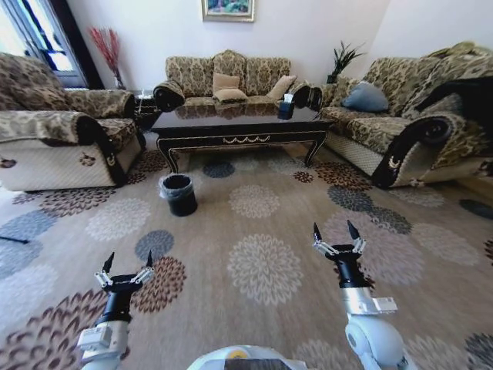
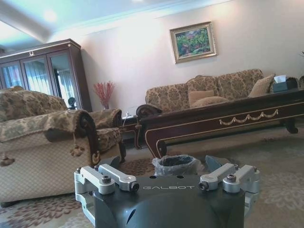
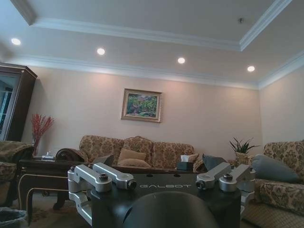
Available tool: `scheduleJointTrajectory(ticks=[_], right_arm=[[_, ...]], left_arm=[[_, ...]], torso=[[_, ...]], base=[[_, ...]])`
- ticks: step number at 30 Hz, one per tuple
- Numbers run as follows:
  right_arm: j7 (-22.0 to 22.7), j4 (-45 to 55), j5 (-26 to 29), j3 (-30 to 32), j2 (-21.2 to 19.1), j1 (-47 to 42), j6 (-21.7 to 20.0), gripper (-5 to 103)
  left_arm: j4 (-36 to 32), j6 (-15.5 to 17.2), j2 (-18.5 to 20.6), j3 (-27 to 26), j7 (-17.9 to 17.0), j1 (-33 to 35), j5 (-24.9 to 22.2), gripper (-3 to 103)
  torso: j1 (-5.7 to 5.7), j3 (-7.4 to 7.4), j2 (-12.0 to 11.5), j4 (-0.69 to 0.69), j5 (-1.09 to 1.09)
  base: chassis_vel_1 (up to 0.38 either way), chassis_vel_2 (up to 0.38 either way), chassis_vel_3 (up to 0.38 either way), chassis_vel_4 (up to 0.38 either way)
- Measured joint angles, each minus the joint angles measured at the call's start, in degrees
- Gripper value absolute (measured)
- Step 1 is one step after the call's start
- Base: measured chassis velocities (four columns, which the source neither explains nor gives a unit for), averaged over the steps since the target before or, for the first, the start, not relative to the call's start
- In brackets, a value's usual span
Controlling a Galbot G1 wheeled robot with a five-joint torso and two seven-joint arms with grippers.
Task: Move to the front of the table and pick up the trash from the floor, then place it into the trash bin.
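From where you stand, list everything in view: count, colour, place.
Table: one, dark wood with gold trim, ahead at centre.
Bin: one, black with clear liner, on the carpet near the table's front left leg.
Tissue box: one, dark, on the table's right end.
Sofas: three, floral brown, behind and on both sides of the table.
Painting: one, framed, on the back wall.
Plant: one, green, back right corner.
Left end effector: open, over the carpet.
Right end effector: open, over the carpet.
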Motion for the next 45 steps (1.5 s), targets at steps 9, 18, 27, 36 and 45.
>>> scheduleJointTrajectory(ticks=[9,18,27,36,45], right_arm=[[0.00,0.00,0.00,0.00,0.00,-0.01,0.00,100],[0.00,0.01,0.00,0.01,0.00,-0.03,0.00,100],[0.00,0.01,0.00,0.00,0.00,0.01,0.00,100],[0.00,0.00,0.00,0.00,0.00,-0.01,0.00,100],[0.00,0.01,0.00,0.00,0.00,0.00,0.00,100]], left_arm=[[0.00,-0.01,0.00,0.00,0.00,0.00,0.00,100],[0.00,-0.01,0.00,0.00,0.00,0.00,0.00,100],[0.00,-0.02,0.00,0.00,0.00,-0.01,0.00,100],[0.00,-0.02,0.00,0.00,0.00,0.00,0.00,100],[0.00,-0.02,0.00,0.00,0.00,0.00,0.00,100]], torso=[[0.00,0.00,0.00,-0.01,-0.04],[-0.01,-0.02,0.01,-0.02,-0.10],[0.01,0.02,0.00,0.00,-0.07],[0.00,-0.01,0.00,-0.01,-0.08],[0.01,0.00,0.00,0.00,-0.08]], base=[[0.362,-0.362,-0.366,0.358],[0.312,-0.317,-0.309,0.317],[0.048,-0.043,-0.057,0.052],[-0.058,0.055,0.043,-0.056],[-0.150,0.141,0.160,-0.143]])
